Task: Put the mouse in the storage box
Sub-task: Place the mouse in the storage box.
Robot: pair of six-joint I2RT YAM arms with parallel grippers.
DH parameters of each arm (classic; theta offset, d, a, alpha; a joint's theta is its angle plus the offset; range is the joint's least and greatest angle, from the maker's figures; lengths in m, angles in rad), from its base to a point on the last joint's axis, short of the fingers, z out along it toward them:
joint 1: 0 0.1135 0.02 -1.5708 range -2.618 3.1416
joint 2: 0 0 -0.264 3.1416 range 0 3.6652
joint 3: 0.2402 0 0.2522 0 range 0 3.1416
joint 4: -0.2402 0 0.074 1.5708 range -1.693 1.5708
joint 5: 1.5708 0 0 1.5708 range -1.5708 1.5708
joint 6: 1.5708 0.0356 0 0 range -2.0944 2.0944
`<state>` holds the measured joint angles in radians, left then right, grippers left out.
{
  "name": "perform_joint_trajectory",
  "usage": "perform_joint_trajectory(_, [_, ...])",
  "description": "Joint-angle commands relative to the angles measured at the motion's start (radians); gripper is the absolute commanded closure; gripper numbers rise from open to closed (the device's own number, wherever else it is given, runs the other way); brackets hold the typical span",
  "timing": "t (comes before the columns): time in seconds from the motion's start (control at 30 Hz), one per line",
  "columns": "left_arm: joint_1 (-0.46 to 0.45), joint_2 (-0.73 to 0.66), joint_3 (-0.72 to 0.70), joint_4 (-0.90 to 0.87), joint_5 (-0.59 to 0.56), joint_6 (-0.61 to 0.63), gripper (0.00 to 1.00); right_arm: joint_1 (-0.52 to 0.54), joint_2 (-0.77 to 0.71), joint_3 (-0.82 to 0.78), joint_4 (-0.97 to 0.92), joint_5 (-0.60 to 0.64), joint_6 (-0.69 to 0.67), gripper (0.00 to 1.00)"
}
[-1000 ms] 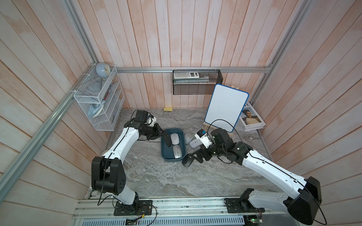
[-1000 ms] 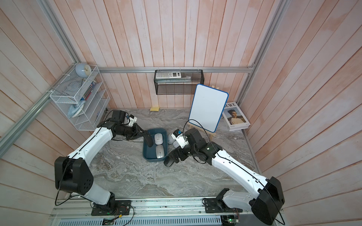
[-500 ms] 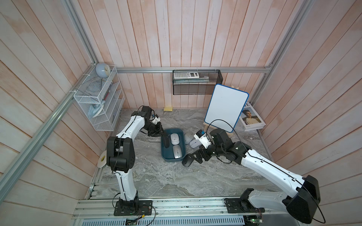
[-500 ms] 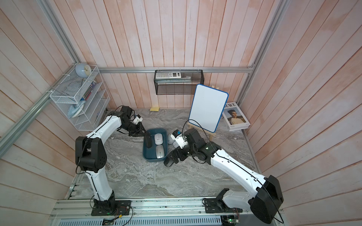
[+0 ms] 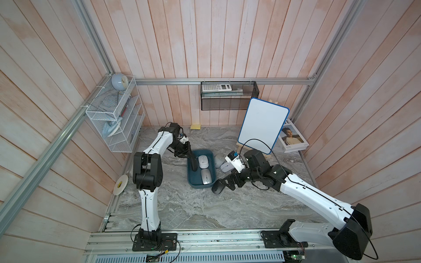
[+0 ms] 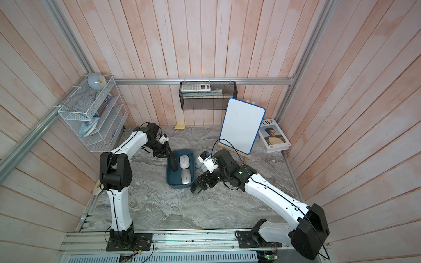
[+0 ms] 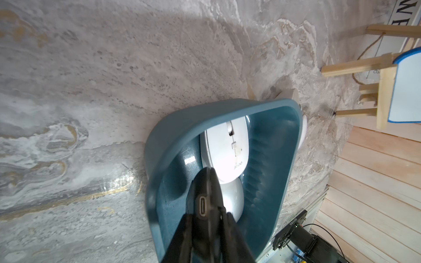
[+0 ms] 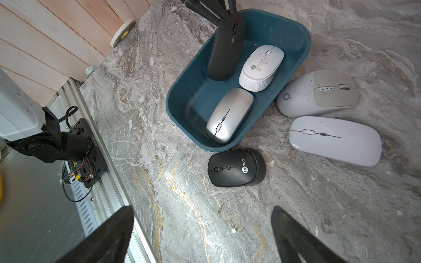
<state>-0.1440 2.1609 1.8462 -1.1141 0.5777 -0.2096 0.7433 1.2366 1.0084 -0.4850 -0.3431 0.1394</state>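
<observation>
Black mouse [image 8: 224, 45] clamped in left hand [image 5: 190, 157], upright over storage box [image 5: 201, 184].

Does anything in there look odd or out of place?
Yes: a slim black mouse hangs on end in the storage box, pinched by the left claw, while the white mouse and silver mouse beside it lie flat.
</observation>
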Motion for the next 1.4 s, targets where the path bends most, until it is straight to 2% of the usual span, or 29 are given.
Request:
perform_joint_trajectory(0.0, [-0.008, 0.036, 0.050, -0.029, 0.007, 0.001, 1.00, -0.004, 0.014, -0.004, 0.016, -0.027, 0.014, 0.02])
perform_joint_trajectory(0.17, [-0.012, 0.078, 0.116, -0.059, 0.009, 0.003, 1.00, -0.004, 0.006, -0.004, 0.010, -0.023, 0.011, 0.02])
perform_joint_trajectory(0.4, [-0.014, 0.120, 0.139, -0.079, 0.000, 0.013, 0.99, -0.003, 0.006, -0.012, 0.014, -0.026, 0.012, 0.02])
perform_joint_trajectory(0.53, [-0.019, 0.122, 0.147, -0.079, -0.014, 0.013, 0.80, -0.002, 0.008, -0.020, 0.022, -0.032, 0.019, 0.02])
perform_joint_trajectory(0.63, [-0.018, 0.120, 0.156, -0.085, -0.023, 0.015, 0.61, -0.002, 0.010, -0.019, 0.020, -0.029, 0.019, 0.02])
perform_joint_trajectory(0.87, [-0.021, 0.125, 0.162, -0.098, -0.078, 0.022, 0.45, -0.002, 0.021, -0.021, 0.024, -0.038, 0.023, 0.02])
perform_joint_trajectory(1.13, [-0.024, 0.052, 0.173, -0.088, -0.117, -0.003, 0.43, -0.002, 0.037, -0.019, 0.024, -0.020, 0.026, 0.02])
perform_joint_trajectory(1.37, [-0.031, -0.101, 0.188, -0.028, -0.103, -0.076, 0.43, -0.008, 0.075, 0.017, -0.027, 0.154, 0.051, 0.02])
